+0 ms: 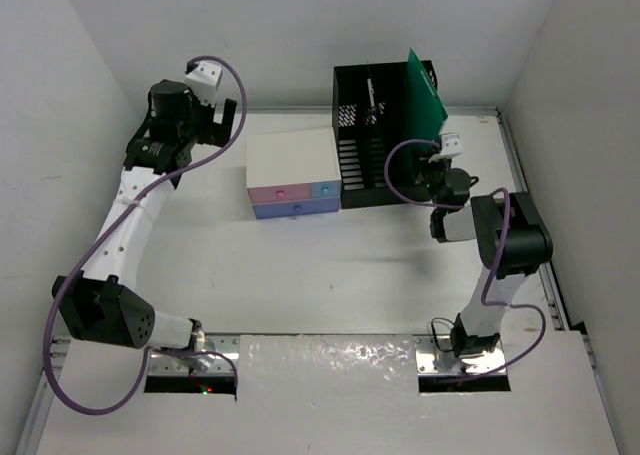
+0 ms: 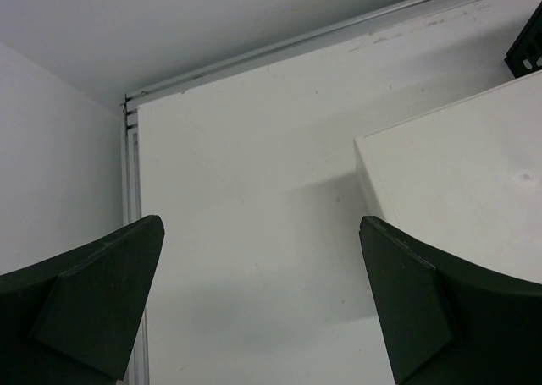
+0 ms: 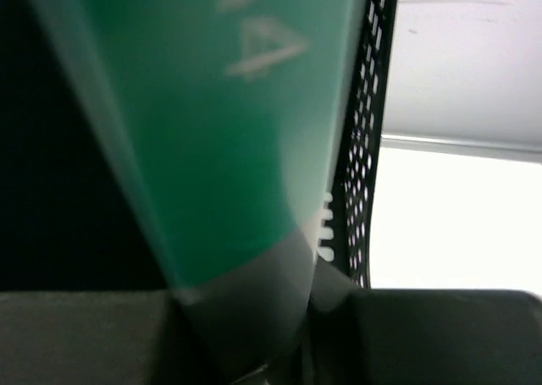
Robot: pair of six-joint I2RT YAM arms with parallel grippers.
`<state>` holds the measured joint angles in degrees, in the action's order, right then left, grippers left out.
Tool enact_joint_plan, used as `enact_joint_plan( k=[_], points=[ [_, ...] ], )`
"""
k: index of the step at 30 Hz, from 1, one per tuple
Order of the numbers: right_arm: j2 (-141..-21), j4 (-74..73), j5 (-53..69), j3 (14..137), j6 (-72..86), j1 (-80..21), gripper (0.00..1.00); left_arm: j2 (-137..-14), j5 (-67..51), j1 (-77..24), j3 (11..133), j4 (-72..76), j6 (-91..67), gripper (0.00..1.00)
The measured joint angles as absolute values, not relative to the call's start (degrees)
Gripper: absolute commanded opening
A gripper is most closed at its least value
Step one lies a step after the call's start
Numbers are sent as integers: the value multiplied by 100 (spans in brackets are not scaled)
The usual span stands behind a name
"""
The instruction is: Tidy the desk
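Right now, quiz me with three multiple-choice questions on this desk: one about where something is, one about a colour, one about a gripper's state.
1. Where is the drawer box?
A) beside the black rack, on its left
B) inside the rack
C) at the near edge by the arm bases

2. What colour is the folder in the right gripper?
A) red
B) green
C) yellow

3. The left gripper is:
A) shut on a pen
B) open, holding nothing
C) shut on a drawer handle

Answers:
1 A, the top view shows the box against the rack's left side.
2 B, it looks green in both the top and right wrist views.
3 B, its fingers stand wide apart over the bare desk.
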<state>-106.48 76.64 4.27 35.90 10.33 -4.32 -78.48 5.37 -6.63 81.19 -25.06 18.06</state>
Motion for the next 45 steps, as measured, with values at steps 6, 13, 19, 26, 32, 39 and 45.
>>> enact_joint_plan(
  k=[6, 13, 19, 26, 32, 39, 45],
  points=[
    [-9863, 7026, 165, 3301, 1125, -432, 99, -7848, 545, -663, 8053, -2510, 1796, 100],
    [-6845, 3286, -1236, 3824, 1549, -395, 99, -7518, 779, -534, 7223, -2329, 1791, 99],
    [-5415, 443, -2069, 3424, 2123, 180, 99, -6936, 482, 489, 5760, -2130, 1774, 100],
    [-4021, -2018, -2427, 2043, 2832, 432, 99, -6344, 239, 932, 4042, -1942, 2093, 100],
    [-2985, -2633, -2652, 2040, 3004, 432, 99, -6025, 137, 932, 3199, -1754, 2222, 100],
    [-2639, -2759, -2657, 1977, 3004, 432, 99, -5848, 3, 932, 3111, -1538, 2198, 100],
    [-2630, -2753, -2633, 1846, 2998, 432, 99, -5760, -38, 932, 3070, -1441, 2200, 100]
  ],
)
